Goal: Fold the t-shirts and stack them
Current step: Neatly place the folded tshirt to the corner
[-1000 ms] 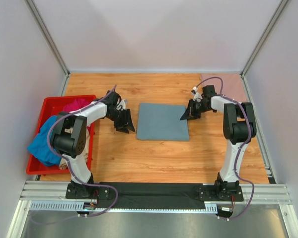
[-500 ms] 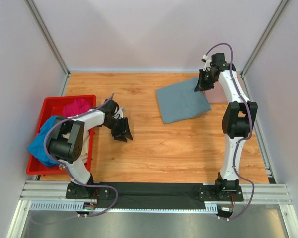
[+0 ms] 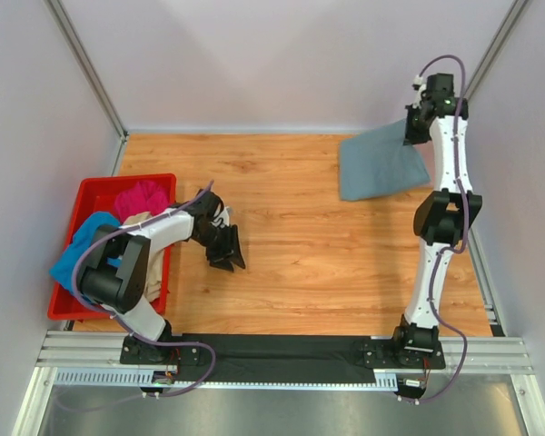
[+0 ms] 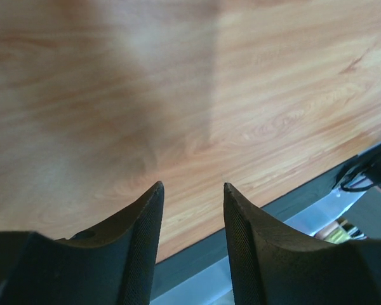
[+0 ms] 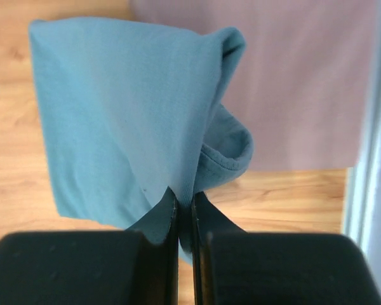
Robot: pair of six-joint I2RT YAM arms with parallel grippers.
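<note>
R claw (image 5: pixel 185 197) pinched shut on edge of folded grey-blue shirt (image 5: pixel 114 108), which hangs at far-right corner. Pink shirt (image 5: pixel 298 82) beneath, prob. flat, offset toward wall. L claw (image 4: pixel 190 190) part open, empty, well apart, near bin (image 3: pixel 91 186).

Red bin (image 3: pixel 93 193) (far left) on wooden table (image 3: pixel 300 272).

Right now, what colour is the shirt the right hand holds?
Slate grey-blue t-shirt, clearest in the right wrist view.
</note>
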